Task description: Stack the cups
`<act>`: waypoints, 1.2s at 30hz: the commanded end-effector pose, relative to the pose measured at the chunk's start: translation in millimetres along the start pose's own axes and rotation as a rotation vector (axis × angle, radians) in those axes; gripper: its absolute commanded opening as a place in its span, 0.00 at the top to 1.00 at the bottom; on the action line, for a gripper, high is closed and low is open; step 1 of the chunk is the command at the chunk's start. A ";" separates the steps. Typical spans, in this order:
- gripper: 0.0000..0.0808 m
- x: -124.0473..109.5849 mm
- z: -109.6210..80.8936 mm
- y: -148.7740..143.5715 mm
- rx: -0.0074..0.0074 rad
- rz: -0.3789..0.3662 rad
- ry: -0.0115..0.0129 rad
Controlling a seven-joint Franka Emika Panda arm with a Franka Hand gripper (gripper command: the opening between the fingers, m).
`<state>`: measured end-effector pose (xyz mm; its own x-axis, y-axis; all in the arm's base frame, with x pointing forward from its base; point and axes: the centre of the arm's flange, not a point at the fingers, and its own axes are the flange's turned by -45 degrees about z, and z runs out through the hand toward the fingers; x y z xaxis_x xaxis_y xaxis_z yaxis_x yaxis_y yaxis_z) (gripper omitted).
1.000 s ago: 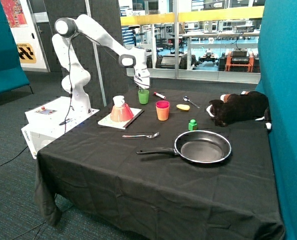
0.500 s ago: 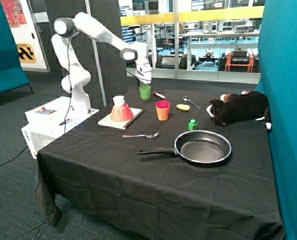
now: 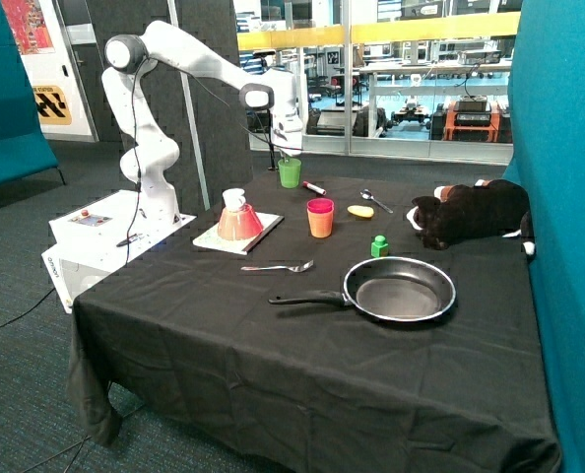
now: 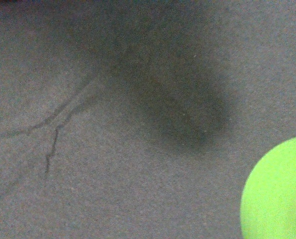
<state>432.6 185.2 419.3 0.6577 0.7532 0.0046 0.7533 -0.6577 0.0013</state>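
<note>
My gripper (image 3: 289,156) is shut on the rim of the green cup (image 3: 290,174) and holds it in the air above the far side of the black table (image 3: 273,365). The green cup also shows as a bright round shape in the wrist view (image 4: 277,194), over the black cloth and its own shadow. The magenta-pink cup (image 3: 320,206) sits nested inside the orange cup (image 3: 320,226), which stands upright on the table nearer the middle, in front of and to the pan side of the gripper.
A salmon cone with a white top (image 3: 238,219) stands on a white board (image 3: 214,239). A fork (image 3: 278,267), a black pan (image 3: 399,289), a small green block (image 3: 379,246), a yellow object (image 3: 360,211), a spoon (image 3: 375,200), a red marker (image 3: 314,187) and a plush toy (image 3: 470,212) lie around.
The gripper has lifted the green cup off the table and carried it upward and slightly toward the marker. The nested pink and orange cups have not moved.
</note>
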 end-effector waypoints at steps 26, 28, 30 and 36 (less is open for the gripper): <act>1.00 29.9 -59.6 77.4 0.0010 0.146 -0.0047; 1.00 30.3 -60.0 83.9 0.0009 0.158 -0.0047; 1.00 30.5 -60.1 91.8 0.0009 0.176 -0.0047; 1.00 29.0 -59.6 111.8 0.0008 0.212 -0.0047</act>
<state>512.8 151.3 475.7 0.7663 0.6425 -0.0004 0.6425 -0.7663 0.0009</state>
